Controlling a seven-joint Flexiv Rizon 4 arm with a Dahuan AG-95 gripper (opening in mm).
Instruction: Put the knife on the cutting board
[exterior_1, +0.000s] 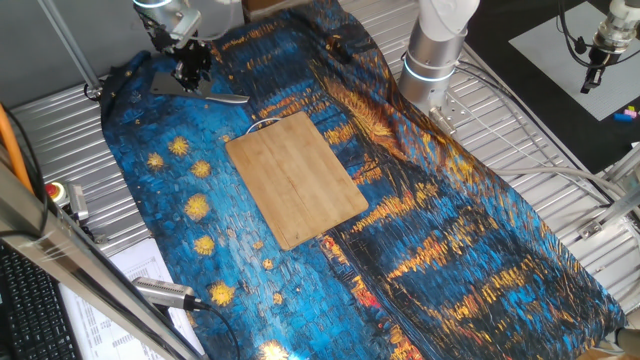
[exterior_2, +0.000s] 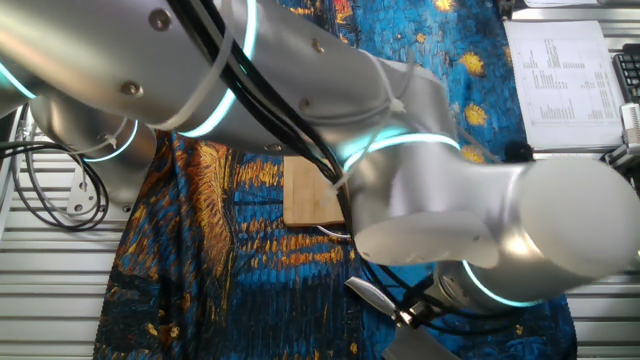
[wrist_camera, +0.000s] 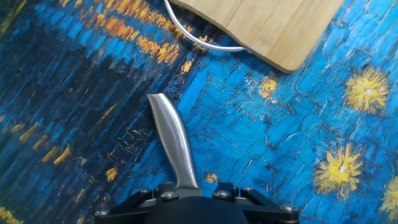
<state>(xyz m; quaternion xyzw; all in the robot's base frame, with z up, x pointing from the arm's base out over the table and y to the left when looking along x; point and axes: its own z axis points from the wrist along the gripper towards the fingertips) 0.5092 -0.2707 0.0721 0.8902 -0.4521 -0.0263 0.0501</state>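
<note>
Gripping the knife (wrist_camera: 171, 140) with our gripper (exterior_1: 188, 70) apparently closed on it, we judge it could swivel and miss the cutting board (exterior_1: 296, 177).

The bamboo cutting board (exterior_1: 297, 178) lies flat, its wire loop (wrist_camera: 198, 37) facing the knife (exterior_1: 195, 91). The knife is held in our gripper near that end, silvery handle (wrist_camera: 173, 144) pointing boardward.
</note>
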